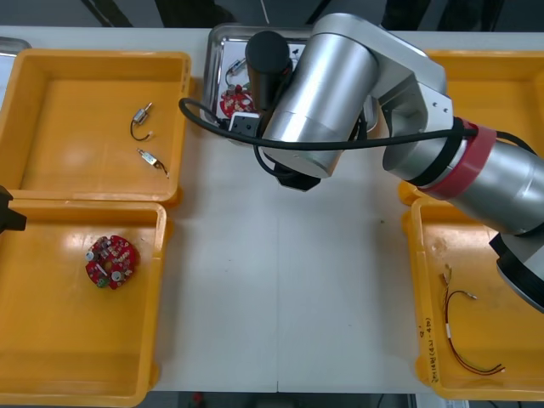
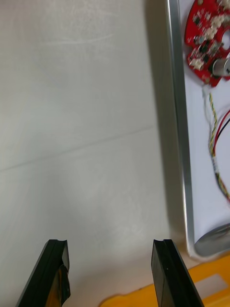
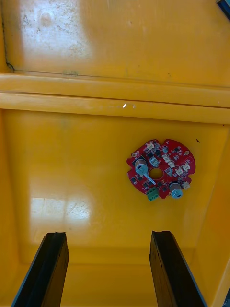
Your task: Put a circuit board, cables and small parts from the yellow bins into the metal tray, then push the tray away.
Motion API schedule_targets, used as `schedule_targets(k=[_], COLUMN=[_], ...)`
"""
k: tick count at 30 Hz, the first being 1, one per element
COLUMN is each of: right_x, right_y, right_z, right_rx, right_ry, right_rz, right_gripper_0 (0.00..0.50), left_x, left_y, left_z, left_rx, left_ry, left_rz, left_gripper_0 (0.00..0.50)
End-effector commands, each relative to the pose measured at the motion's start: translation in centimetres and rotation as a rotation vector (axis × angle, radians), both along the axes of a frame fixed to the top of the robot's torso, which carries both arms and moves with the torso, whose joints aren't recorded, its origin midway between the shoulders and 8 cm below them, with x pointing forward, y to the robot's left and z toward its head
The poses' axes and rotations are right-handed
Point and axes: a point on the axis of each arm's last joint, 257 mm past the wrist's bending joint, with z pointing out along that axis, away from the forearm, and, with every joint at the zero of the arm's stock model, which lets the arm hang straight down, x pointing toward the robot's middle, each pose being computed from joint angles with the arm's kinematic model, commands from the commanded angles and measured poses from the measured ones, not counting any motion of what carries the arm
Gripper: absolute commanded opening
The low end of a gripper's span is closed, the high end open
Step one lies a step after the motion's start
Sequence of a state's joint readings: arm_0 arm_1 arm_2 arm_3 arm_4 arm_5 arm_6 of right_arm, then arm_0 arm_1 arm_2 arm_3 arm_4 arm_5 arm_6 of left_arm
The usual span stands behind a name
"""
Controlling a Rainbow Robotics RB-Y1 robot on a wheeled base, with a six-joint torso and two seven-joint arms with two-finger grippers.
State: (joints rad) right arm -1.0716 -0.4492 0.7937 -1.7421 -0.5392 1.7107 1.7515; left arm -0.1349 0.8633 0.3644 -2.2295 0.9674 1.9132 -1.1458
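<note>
We seem to be at an electronics workbench in a lab or workshop. A light table [image 1: 280,289] carries yellow bins [image 1: 76,340] at nine and three o'clock, sorting round red circuit boards [image 1: 110,260], cables [image 1: 448,327] and small metal parts [image 1: 143,113], with a metal tray [image 1: 219,51] at twelve.

- A shiny rectangular metal tray [image 2: 179,120], white inside, lies flat ahead of the right gripper's fingers [image 2: 165,273], outside the gap between them. Its rounded corner is just beyond one fingertip.
- A round red circuit board [image 2: 208,33] lies flat in the tray, well beyond those fingertips.
- A thin red and yellow cable [image 2: 214,139] runs from beside that board back toward the fingers.
- A second round red circuit board [image 3: 160,168], with a centre hole, lies flat in a yellow plastic bin [image 3: 96,91], just ahead of the left gripper's fingers [image 3: 50,268].
- Two small metal parts [image 1: 142,117] lie in the next yellow bin [image 1: 51,68] beyond.
</note>
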Motion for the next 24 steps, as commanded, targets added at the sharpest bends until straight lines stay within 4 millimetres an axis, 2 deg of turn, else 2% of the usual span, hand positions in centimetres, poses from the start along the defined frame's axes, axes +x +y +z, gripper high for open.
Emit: schedule_targets(k=[1,3,9,13,18,24], right_x=[-2.5,-3.9,-5.2,-5.7,-6.8,-8.3], right_y=[-2.2,-4.0,-4.8,-6.8,-10.5,-16.1], right_z=[1.8,2.1,3.6,4.2,4.0,3.7], right_rx=[0.060,0.072,0.217,0.326,0.457,0.595], right_ry=[0.017,0.034,0.004,-0.007,0.007,0.031], right_rz=[-0.043,-0.082,-0.107,-0.172,-0.308,-0.510], right_gripper_0=[0.500,0.500,0.500,0.500,0.500,0.500], left_x=[-0.5,-0.5,-0.5,-0.5,-0.5,-0.5], left_y=[1.4,1.4,1.4,1.4,1.4,1.4], left_z=[1.4,1.4,1.4,1.4,1.4,1.4], left_rx=[0.097,0.097,0.097,0.097,0.097,0.097], left_ry=[-0.017,-0.017,-0.017,-0.017,-0.017,-0.017], left_rz=[-0.081,-0.081,-0.081,-0.081,-0.081,-0.081], left_gripper_0=[0.500,0.500,0.500,0.500,0.500,0.500])
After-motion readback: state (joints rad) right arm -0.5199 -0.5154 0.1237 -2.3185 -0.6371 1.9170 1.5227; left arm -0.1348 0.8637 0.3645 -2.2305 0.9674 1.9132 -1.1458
